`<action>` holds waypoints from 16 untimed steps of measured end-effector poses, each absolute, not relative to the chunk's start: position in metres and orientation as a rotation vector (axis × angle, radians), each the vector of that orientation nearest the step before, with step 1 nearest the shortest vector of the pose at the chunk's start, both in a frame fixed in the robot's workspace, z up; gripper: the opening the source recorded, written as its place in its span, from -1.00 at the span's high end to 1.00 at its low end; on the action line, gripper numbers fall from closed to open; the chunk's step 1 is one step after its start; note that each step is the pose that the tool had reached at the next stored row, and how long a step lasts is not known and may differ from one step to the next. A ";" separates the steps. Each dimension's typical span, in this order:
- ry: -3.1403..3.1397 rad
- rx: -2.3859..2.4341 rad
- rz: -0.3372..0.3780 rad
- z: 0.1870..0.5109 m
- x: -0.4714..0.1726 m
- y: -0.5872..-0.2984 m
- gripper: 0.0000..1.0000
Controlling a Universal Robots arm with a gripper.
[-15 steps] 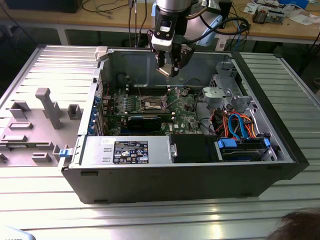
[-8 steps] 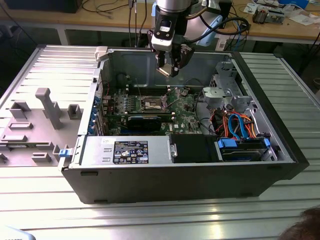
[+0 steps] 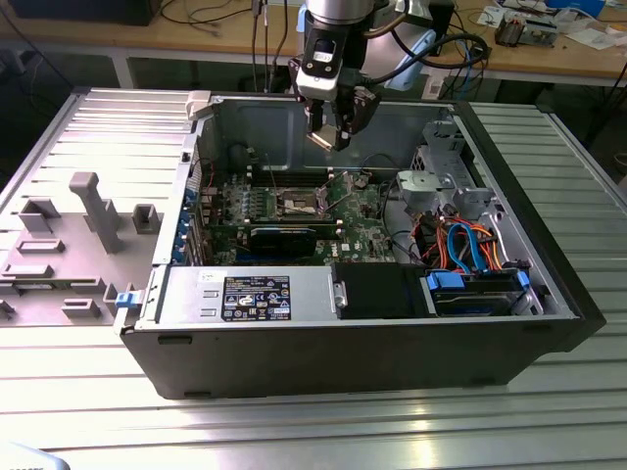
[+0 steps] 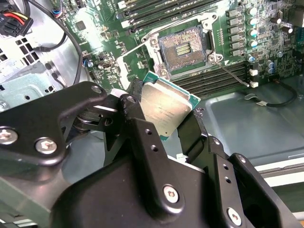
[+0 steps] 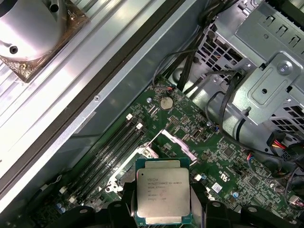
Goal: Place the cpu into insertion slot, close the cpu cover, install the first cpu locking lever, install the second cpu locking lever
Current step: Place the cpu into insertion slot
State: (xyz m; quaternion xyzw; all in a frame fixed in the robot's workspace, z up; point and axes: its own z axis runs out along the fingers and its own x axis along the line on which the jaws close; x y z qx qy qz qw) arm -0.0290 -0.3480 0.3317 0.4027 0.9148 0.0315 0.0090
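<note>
My gripper [image 3: 328,135] hangs inside the open computer case, above the motherboard, shut on the cpu [image 3: 318,140]. In both wrist views the cpu [image 4: 166,107] [image 5: 163,195] is a flat square with a silvery top, pinched by its edges between the two black fingers [image 4: 134,102]. Below and beyond it lies the insertion slot [image 4: 183,46] [image 3: 299,204], its tan contact field bare. The cpu cover [image 4: 135,59] stands swung up beside the slot. A thin wire locking lever [image 4: 232,73] juts out from the socket's corner. The cpu is well above the slot and touches nothing.
Long black memory slots [image 4: 156,14] run beside the socket. The case's rear wall [image 3: 265,122] is close behind the gripper. A metal drive cage [image 3: 446,181] with orange and blue cables [image 3: 460,245] sits at the exterior view's right. A grey fixture tray [image 3: 69,235] lies outside the case at the left.
</note>
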 end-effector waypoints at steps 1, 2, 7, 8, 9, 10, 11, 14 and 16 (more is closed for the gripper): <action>2.855 1.258 0.089 0.332 -0.029 -0.348 -0.09; 2.849 1.255 0.066 0.332 -0.029 -0.348 -0.09; 2.833 1.248 0.005 0.332 -0.029 -0.348 -0.09; 2.833 1.248 0.005 0.332 -0.029 -0.348 -0.09; 2.833 1.248 0.005 0.332 -0.029 -0.348 -0.09; 2.833 1.248 0.005 0.332 -0.029 -0.348 -0.09; 2.833 1.248 0.005 0.332 -0.029 -0.348 -0.09; 2.825 1.266 0.005 0.332 -0.029 -0.348 -0.09; 2.816 1.285 0.004 0.332 -0.029 -0.348 -0.09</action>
